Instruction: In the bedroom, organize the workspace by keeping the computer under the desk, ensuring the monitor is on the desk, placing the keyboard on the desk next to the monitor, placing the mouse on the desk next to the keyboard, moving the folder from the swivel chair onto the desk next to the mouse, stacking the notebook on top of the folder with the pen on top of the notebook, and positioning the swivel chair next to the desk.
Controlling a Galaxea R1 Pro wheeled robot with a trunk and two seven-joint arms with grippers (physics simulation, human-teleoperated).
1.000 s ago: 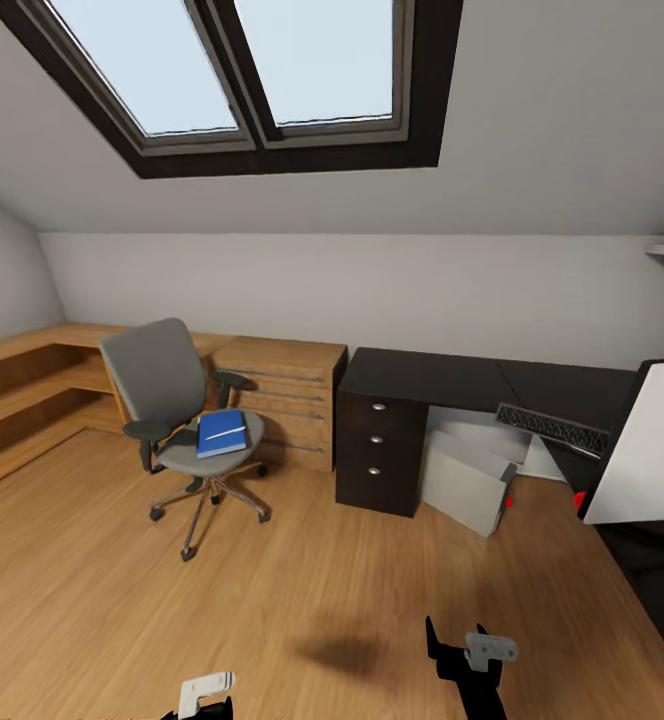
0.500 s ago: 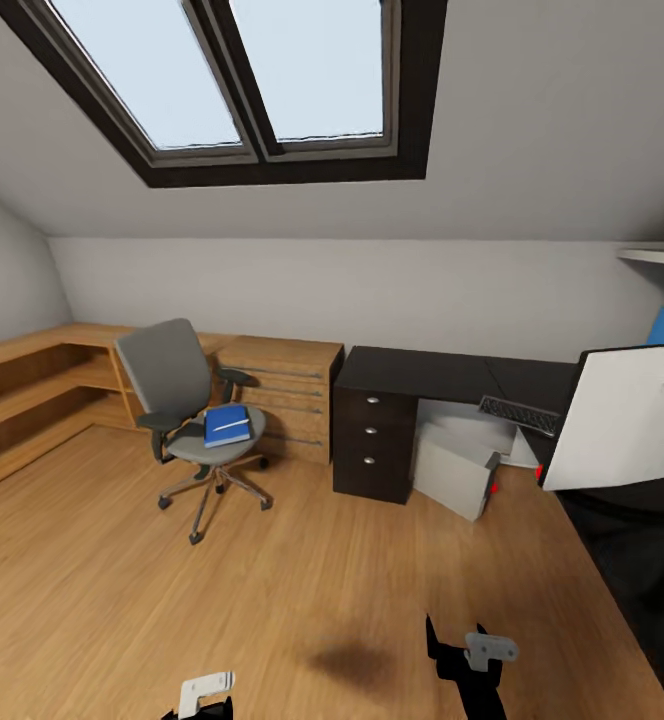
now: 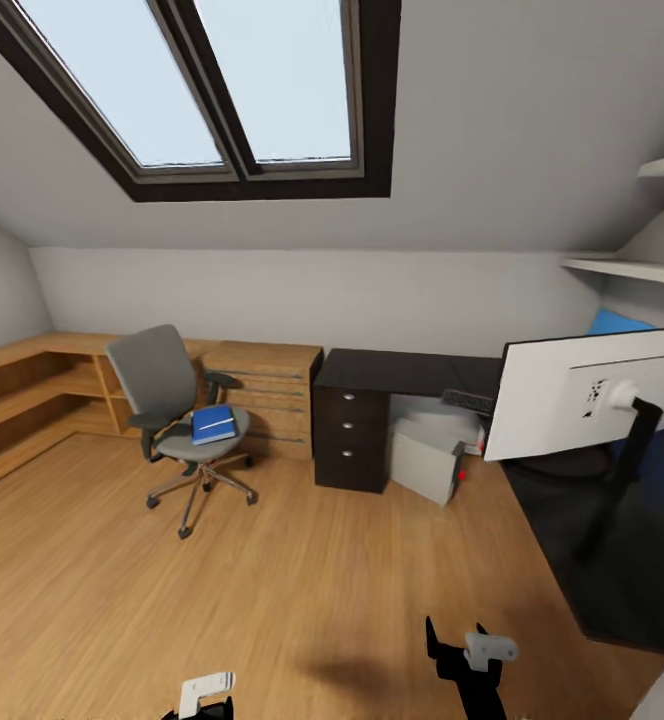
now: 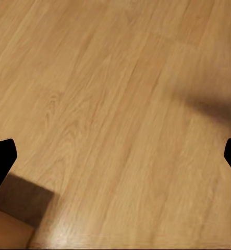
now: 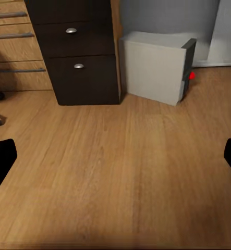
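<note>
Head view: the robot stands on open wooden floor (image 3: 302, 560), well back from the black L-shaped bench (image 3: 402, 372). By my reading this is the approach stage, with nothing yet picked up. The swivel chair (image 3: 167, 420) sits apart from the bench, in front of the light wooden dresser (image 3: 262, 395), with the blue folder (image 3: 213, 424) on its seat and a thin pale line on top that may be the pen. The computer (image 3: 427, 460) stands on the floor in the knee space beside the drawer stack (image 3: 352, 438), so that item looks settled. The monitor (image 3: 587, 393) stands on the near wing of the bench, its pale back towards the camera; the keyboard (image 3: 469, 401) lies on the far wing just behind it. The mouse and notebook I cannot make out. Both arms hang low: the left pincer (image 3: 206, 690) and right pincer (image 3: 472, 655) carry nothing. The likely next move is a turn to the right, towards the monitor's wing of the bench; the floor ahead is free, though the bench's near edge lies close on the right.

Left wrist view: bare floorboards, with the dark fingertips (image 4: 0, 159) at opposite borders, so the jaws are spread wide.

Right wrist view: fingertips (image 5: 0, 159) likewise wide apart, looking at the drawers and the computer's red mark (image 5: 191, 75).
</note>
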